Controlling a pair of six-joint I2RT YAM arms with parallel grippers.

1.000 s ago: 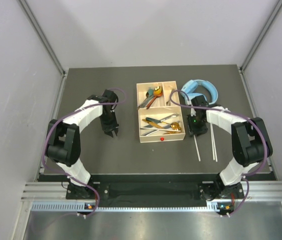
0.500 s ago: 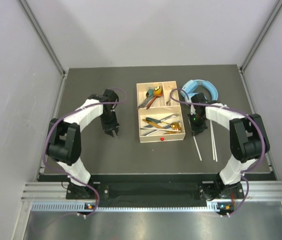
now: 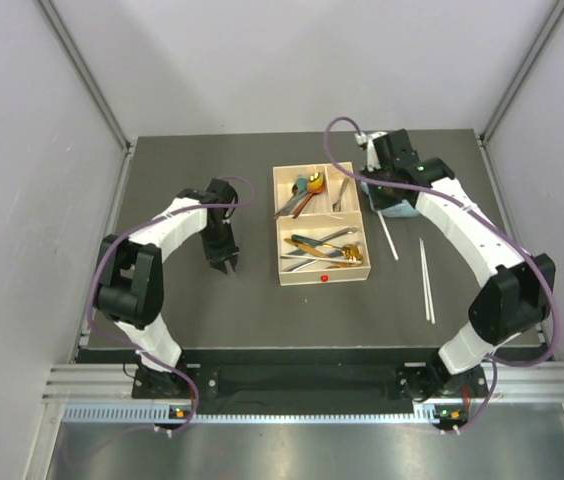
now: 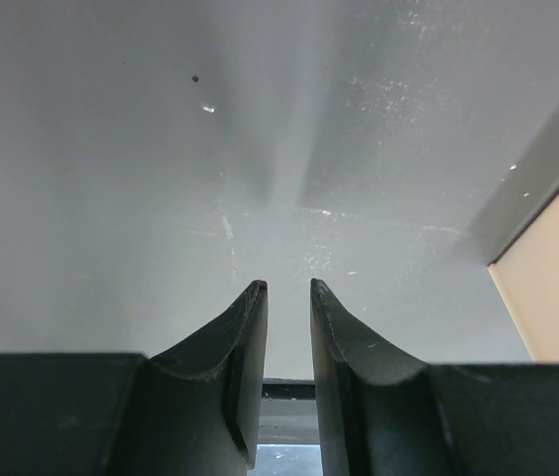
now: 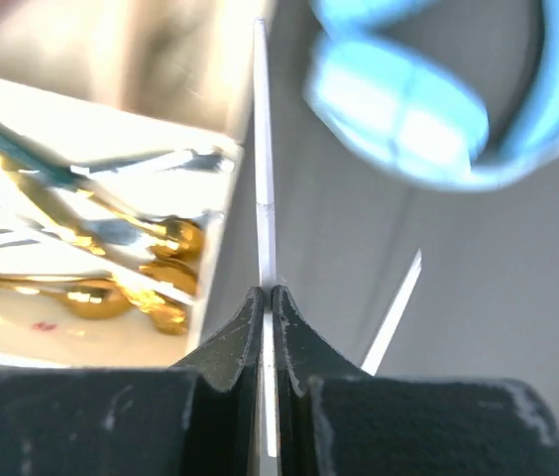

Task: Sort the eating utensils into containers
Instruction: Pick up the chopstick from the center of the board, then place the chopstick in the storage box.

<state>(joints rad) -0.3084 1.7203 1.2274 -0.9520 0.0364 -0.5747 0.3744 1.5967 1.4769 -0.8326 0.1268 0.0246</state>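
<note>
Pinching one pale thin chopstick [image 5: 263, 149] just right of the cream rectangular tray [image 3: 277, 230], the right gripper [image 5: 268, 296] clamps tight. It's best swung level over a compartment before release. Farther right lie two more chopsticks [image 3: 426, 280]. Left of the tray hovers the left gripper [image 4: 287, 290], narrowly parted and empty.

a dark grey table top [image 3: 212, 320] sits in a booth of plain pale grey walls: back wall [image 3: 302, 60], left wall [image 3: 22, 220], right wall [image 3: 562, 220]. silver metal posts [image 3: 82, 70] line the back corners. an aluminium rail [image 3: 92, 378] edges the near side. the light is soft and even.
</note>
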